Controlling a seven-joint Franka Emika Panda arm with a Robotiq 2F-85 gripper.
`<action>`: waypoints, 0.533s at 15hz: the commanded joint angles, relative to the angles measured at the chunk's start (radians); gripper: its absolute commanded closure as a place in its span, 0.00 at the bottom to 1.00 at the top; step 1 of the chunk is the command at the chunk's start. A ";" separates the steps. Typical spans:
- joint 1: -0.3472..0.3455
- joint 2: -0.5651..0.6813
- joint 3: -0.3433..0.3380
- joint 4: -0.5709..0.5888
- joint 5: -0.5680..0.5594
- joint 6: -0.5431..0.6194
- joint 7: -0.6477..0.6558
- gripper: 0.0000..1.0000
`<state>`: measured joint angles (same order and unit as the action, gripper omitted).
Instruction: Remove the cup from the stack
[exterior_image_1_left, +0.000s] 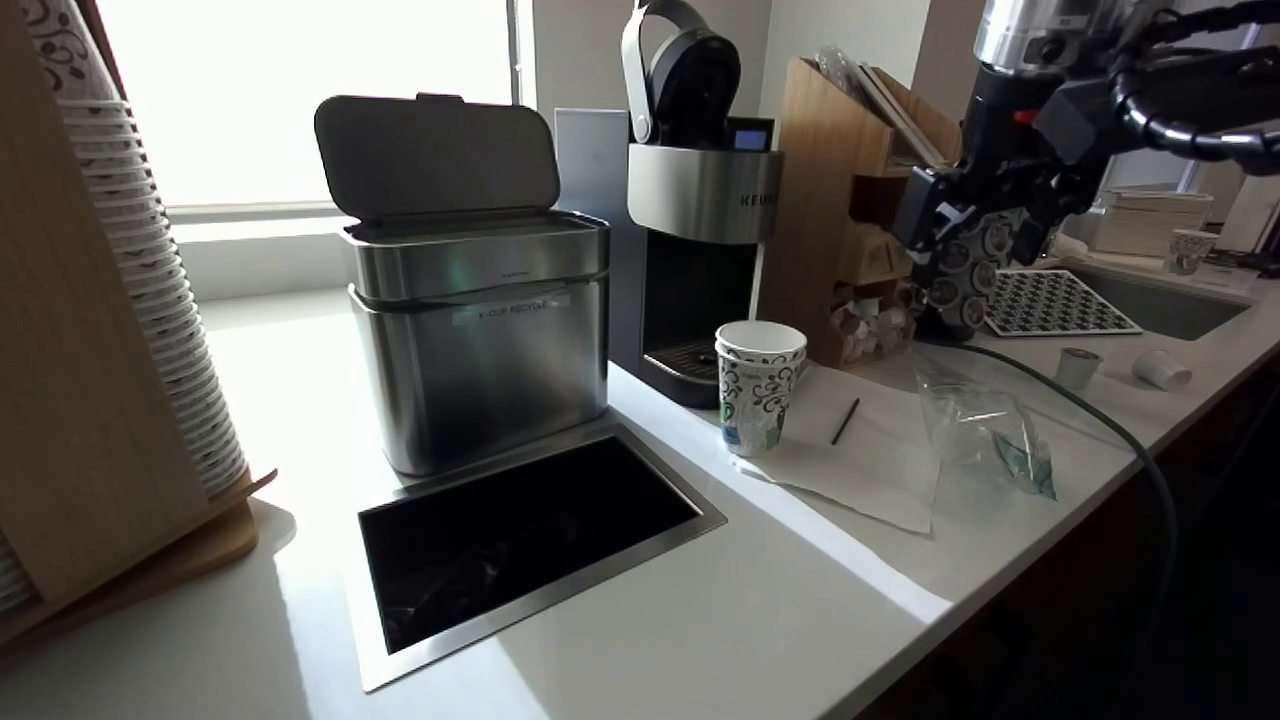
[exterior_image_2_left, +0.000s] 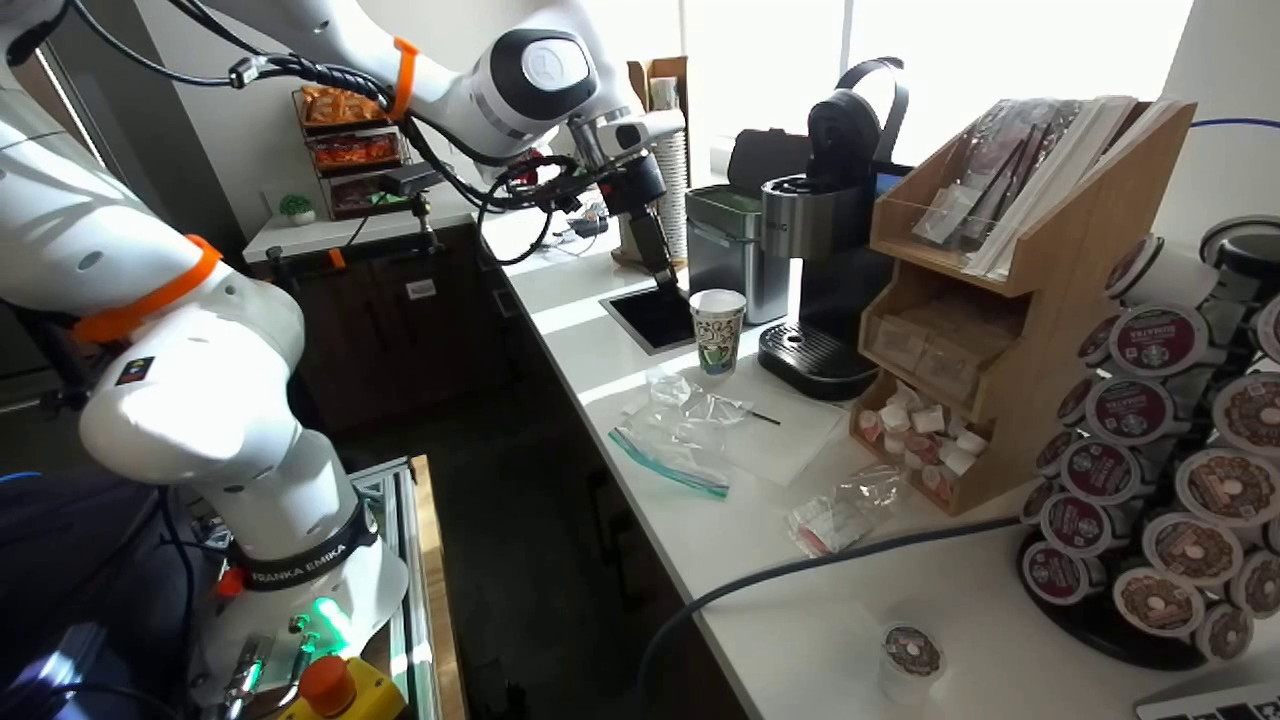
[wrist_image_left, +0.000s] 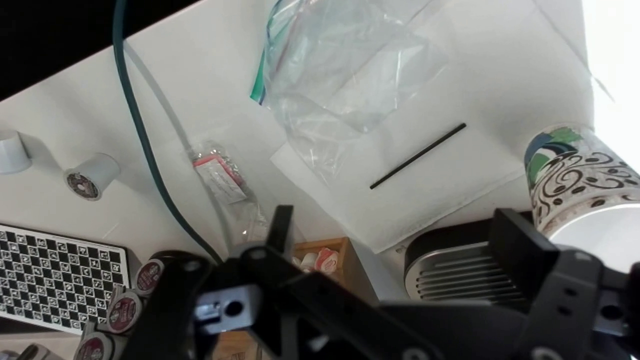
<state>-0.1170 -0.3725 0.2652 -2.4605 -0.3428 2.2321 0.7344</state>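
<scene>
Where the bright window (exterior_image_1_left: 330, 100) lights the white countertop (exterior_image_1_left: 620, 620), pale bands of sun cross the surface near a metal-framed black rectangular opening (exterior_image_1_left: 545, 596). Beyond it, in an exterior view, stands a brushed-steel bin with raised lid (exterior_image_1_left: 480, 370), and to its right a silver-and-black coffee machine (exterior_image_1_left: 700, 195). The stack of two nested white paper cups (exterior_image_1_left: 755, 400) with brown scrollwork stands upright just beside the machine, near the left end of a white paper sheet (exterior_image_1_left: 870, 475); the upper cup (exterior_image_1_left: 760, 337) sits inside the lower, its rim showing above. Right of it lie a thin black stick (exterior_image_1_left: 845, 421) and a clear plastic zip bag (exterior_image_1_left: 975, 425). Far right, a black-and-white chequered mat (exterior_image_1_left: 1060, 300) lies by the sink (exterior_image_1_left: 1190, 305). Above the countertop the black two-fingered gripper (wrist_image_left: 400, 230) hangs released, its fingers (wrist_image_left: 522, 250) spread wide, apart from the cups.
</scene>
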 joint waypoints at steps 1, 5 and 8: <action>0.027 0.002 -0.025 0.002 -0.010 -0.004 0.007 0.00; 0.039 0.014 -0.036 0.003 0.012 0.016 -0.011 0.00; 0.075 0.064 -0.076 0.009 0.087 0.124 -0.074 0.00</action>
<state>-0.0835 -0.3607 0.2340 -2.4604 -0.3202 2.2677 0.7139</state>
